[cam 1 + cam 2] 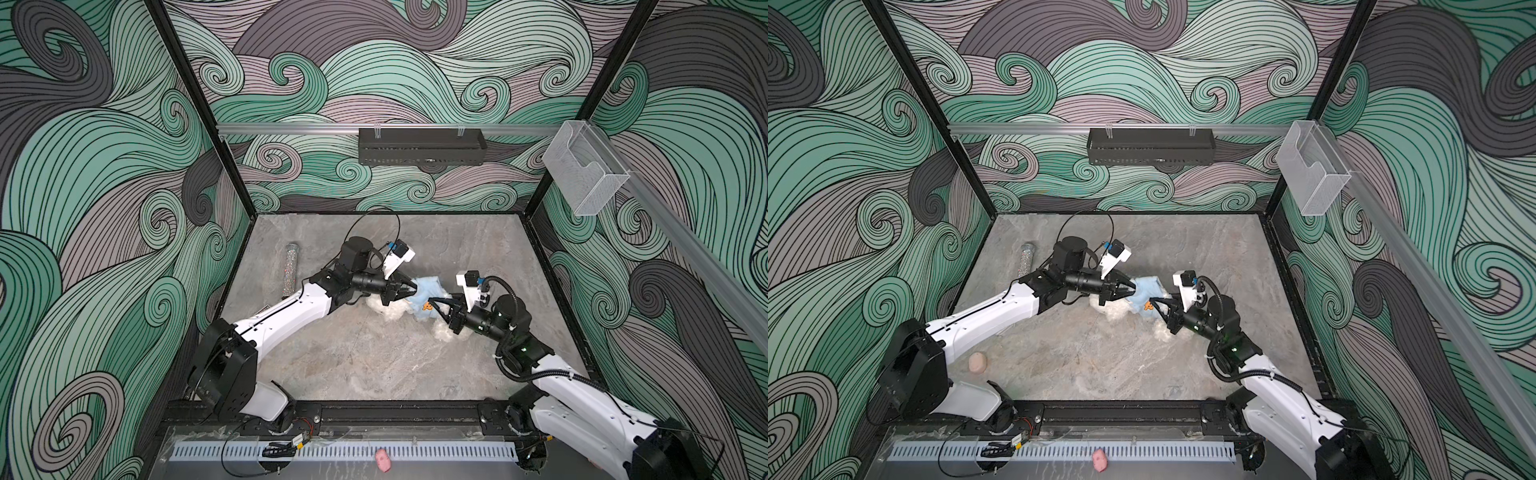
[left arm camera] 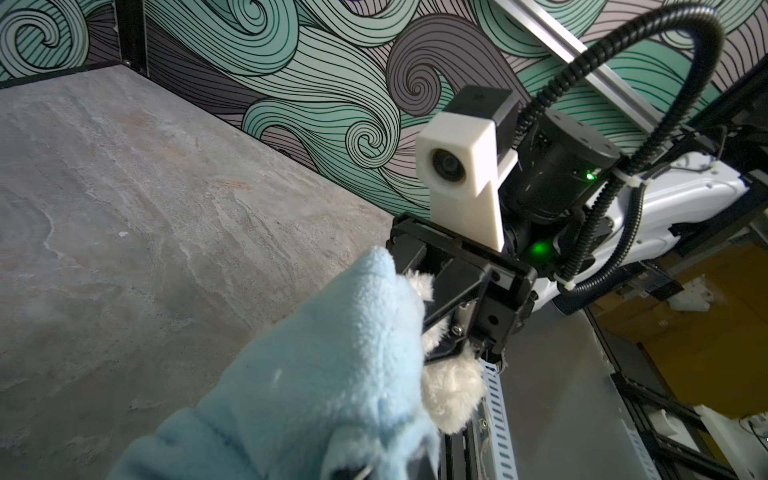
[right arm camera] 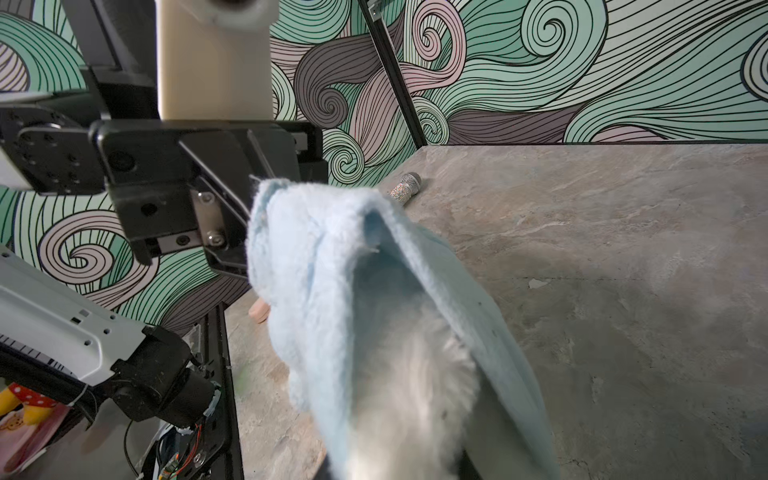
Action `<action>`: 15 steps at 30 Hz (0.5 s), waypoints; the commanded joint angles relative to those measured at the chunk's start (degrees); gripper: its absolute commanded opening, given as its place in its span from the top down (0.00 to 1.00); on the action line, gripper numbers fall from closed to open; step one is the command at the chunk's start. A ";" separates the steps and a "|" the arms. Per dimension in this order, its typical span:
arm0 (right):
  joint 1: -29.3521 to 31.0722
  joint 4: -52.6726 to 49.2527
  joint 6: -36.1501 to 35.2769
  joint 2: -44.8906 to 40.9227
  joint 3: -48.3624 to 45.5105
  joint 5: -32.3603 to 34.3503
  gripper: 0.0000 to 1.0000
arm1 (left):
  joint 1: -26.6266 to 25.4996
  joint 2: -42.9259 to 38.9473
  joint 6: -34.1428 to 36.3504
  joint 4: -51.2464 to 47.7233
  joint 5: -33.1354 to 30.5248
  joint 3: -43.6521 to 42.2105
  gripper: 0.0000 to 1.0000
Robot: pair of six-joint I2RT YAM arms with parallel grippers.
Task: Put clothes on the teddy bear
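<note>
The white fluffy teddy bear (image 1: pixel 388 311) (image 1: pixel 1116 312) lies at mid-table, partly inside a light blue garment (image 1: pixel 424 293) (image 1: pixel 1144 293) with an orange patch. From the left, my left gripper (image 1: pixel 416 286) (image 1: pixel 1135 286) is shut on the garment's far edge. My right gripper (image 1: pixel 433 300) (image 1: pixel 1153 300) comes in from the right and is shut on the garment's near edge. The left wrist view shows the blue garment (image 2: pixel 324 374) covering my jaws, with white bear fur (image 2: pixel 453 390) beside it. In the right wrist view the garment (image 3: pixel 332 270) hangs open over white fur (image 3: pixel 407 395).
A glittery tube (image 1: pixel 291 270) (image 1: pixel 1026 259) lies at the table's back left. A peach round object (image 1: pixel 978 363) sits near the left arm's base. On the front rail lies a small pink plush toy (image 1: pixel 382 459). A black basket (image 1: pixel 422 146) and a clear bin (image 1: pixel 582 166) hang on the walls.
</note>
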 commanded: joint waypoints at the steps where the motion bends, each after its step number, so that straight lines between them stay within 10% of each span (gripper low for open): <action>1: -1.13 7.47 7.22 -1.71 -0.74 8.06 1.00 | 3.18 -1.27 -9.38 7.05 -6.81 -3.34 1.00; 9: -1.11 7.82 16.58 -2.75 -1.91 15.38 1.00 | 4.85 -4.11 -13.62 15.44 -1.55 -9.80 1.00; 15: -1.43 6.18 19.08 0.12 0.28 12.65 1.00 | 4.85 -5.01 -0.38 7.24 12.83 -7.60 1.00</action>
